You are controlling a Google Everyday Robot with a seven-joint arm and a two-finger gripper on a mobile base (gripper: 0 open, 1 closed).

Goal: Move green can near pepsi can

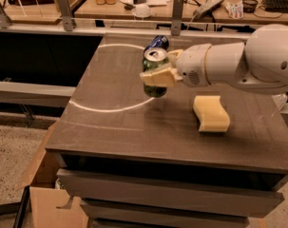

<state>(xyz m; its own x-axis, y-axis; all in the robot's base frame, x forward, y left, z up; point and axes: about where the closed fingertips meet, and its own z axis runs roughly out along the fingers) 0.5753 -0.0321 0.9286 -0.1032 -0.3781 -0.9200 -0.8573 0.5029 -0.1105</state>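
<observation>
The green can (154,61) is upright with its silver top and pull tab showing, held off the dark table (115,122) by my gripper (158,75). The gripper's pale yellow fingers (155,77) are shut around the can's middle, reaching in from the right on the white arm (229,65). The pepsi can (157,42), blue, lies on its side just behind the green can near the table's far edge and is mostly hidden by it.
A yellow sponge (210,113) lies on the table to the right of the cans. A metal rail with posts (177,13) runs behind the table, with a cluttered desk beyond. A cardboard box (48,198) stands on the floor at front left.
</observation>
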